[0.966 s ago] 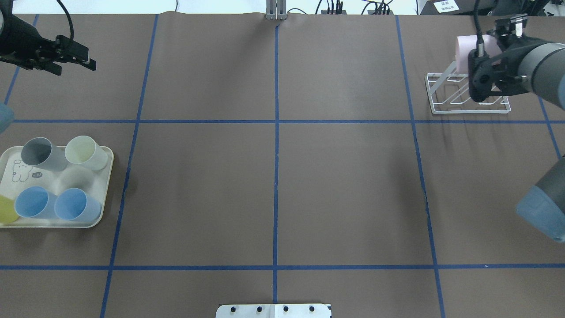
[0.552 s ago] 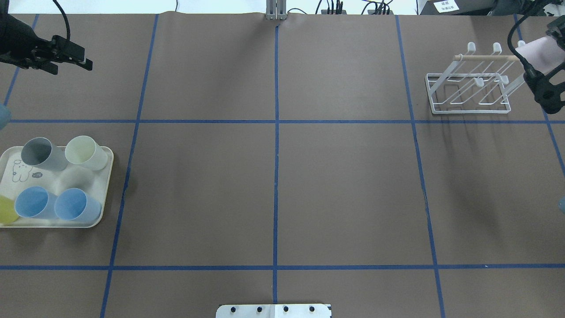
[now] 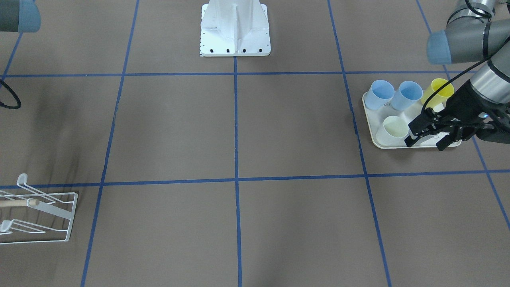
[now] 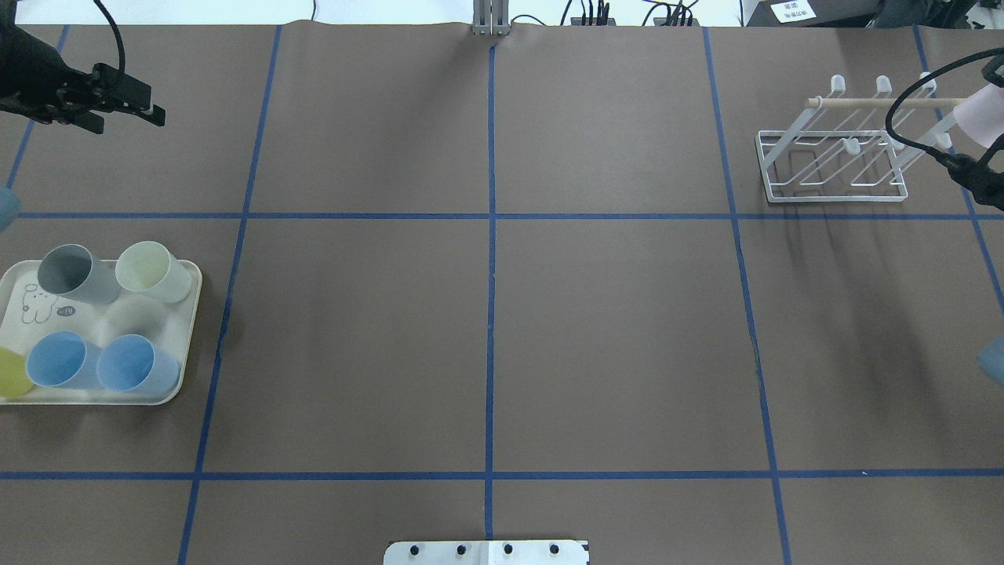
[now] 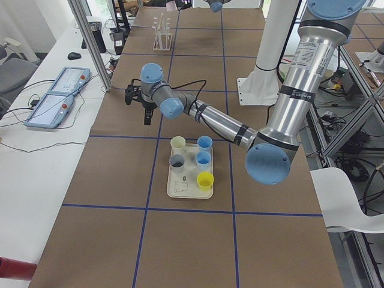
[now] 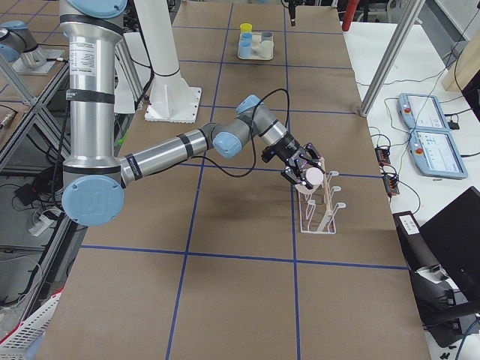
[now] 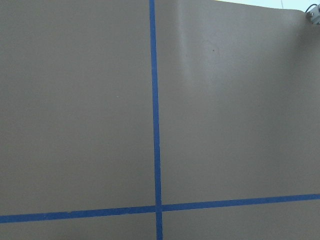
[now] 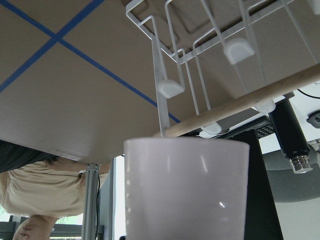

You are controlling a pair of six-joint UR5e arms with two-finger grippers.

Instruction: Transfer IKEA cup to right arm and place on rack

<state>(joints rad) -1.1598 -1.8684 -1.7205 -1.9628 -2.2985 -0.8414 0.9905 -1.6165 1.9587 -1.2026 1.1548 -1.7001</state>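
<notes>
Placement step: IKEA cup (image 8: pixel 186 190) clamped in right gripper (image 6: pixel 304 168) beside rack (image 4: pixel 863 103); left gripper (image 4: pixel 155 111) parted, empty; next: cup mouth to be aligned w/ prong (image 8: pixel 171 89).

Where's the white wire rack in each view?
Front-facing: white wire rack bottom-left, cut by the edge.
Overhead: rack upper right.
Exterior left: rack tiny, top, far table end.
Exterior right: rack centre-right, by the pale pink cup.
Left wrist: not in view.
Right wrist: rack fills upper half.
Shared landmark: its light wooden dowel.
</notes>
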